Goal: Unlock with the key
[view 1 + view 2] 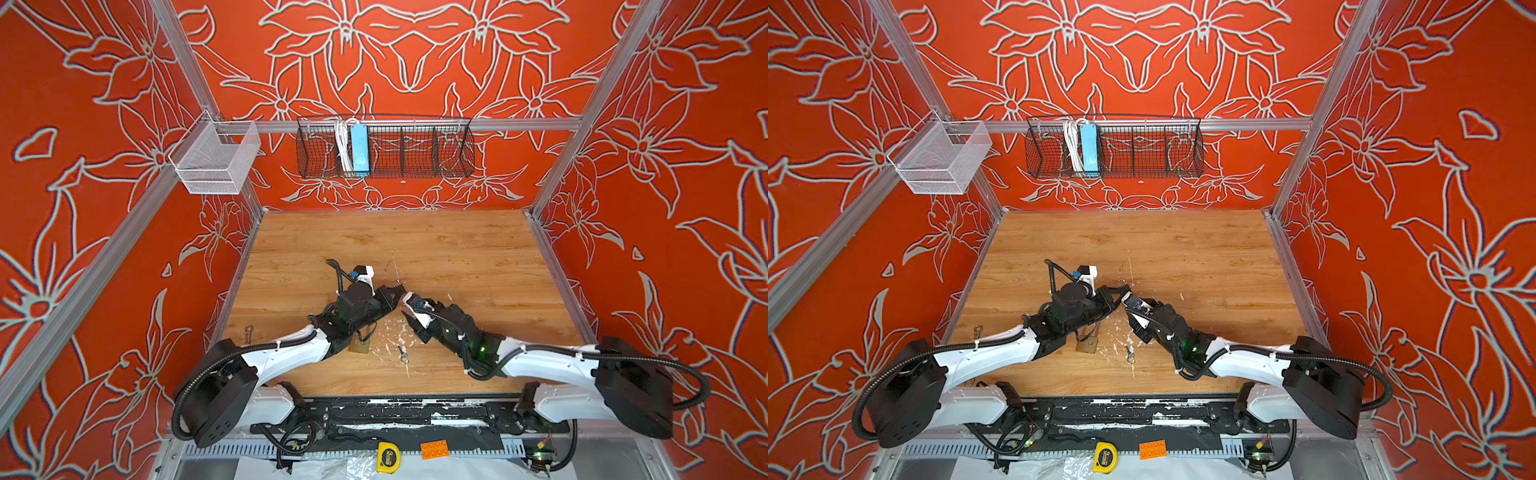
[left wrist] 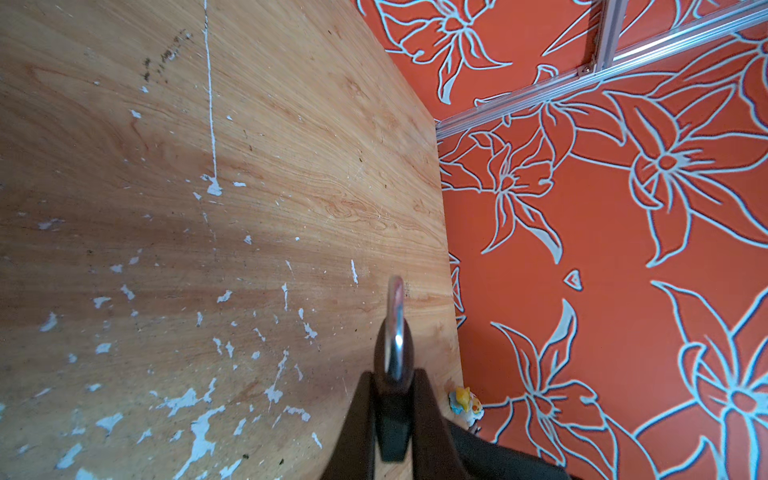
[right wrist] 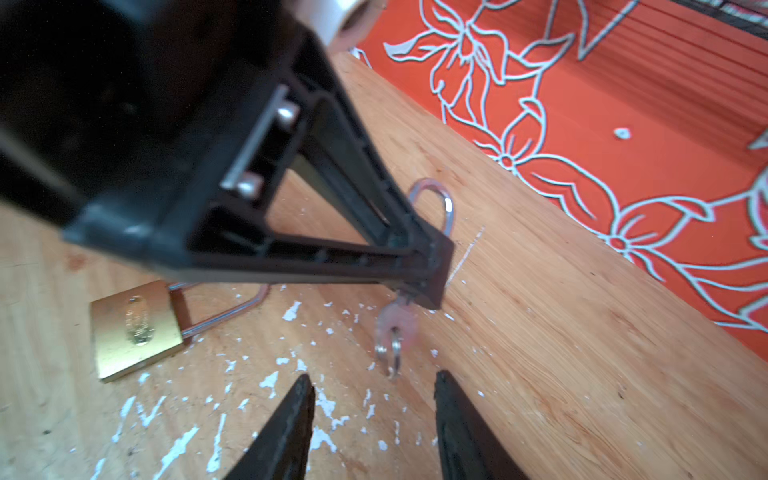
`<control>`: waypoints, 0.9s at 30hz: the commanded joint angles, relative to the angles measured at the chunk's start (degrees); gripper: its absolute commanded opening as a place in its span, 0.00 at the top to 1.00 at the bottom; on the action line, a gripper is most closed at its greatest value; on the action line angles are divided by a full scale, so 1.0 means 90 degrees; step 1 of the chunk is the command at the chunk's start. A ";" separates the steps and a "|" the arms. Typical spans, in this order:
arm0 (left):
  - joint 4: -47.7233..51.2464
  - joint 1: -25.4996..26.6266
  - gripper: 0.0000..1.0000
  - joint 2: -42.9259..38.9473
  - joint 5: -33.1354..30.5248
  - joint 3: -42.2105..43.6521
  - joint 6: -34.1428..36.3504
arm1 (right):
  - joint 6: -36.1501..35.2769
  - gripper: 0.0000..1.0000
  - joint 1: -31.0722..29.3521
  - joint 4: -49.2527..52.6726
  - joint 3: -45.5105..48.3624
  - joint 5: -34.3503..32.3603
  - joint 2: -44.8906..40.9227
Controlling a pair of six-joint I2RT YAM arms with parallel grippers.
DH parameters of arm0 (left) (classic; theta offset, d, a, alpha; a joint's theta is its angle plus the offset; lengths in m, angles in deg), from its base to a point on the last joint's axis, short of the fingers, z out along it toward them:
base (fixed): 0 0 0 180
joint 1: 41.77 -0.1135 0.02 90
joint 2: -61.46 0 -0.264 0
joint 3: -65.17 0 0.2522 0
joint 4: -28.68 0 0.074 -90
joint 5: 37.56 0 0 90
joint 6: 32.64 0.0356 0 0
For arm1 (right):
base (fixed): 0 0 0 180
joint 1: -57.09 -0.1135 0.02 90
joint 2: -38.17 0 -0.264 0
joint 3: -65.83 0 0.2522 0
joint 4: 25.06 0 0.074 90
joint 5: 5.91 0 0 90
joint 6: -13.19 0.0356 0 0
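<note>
Left gripper (image 2: 395,374) clamped tight, right gripper (image 3: 374,376) facing it close by with jaws apart

Stereo head overhead, one camera per wrist.
The wooden tabletop (image 1: 457,257) is looked down on from above its front edge in both top views. It is skimmed closely toward a side wall (image 2: 623,249) in the left wrist view; the brass padlock (image 3: 135,328), apparently shared with the top views, is framed closely in the right wrist view.
</note>
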 commanded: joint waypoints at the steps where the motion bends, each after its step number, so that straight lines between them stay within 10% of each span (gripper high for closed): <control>1: -0.0139 0.0064 1.00 -0.0053 -0.0066 -0.0173 0.0123 | -0.0033 0.51 -0.0035 -0.0159 -0.0173 -0.0533 -0.0065; 27: -0.0120 0.0365 1.00 0.0215 -0.0024 -0.0362 0.0299 | 0.0162 0.69 -0.0030 0.0017 -0.0310 -0.0779 -0.0051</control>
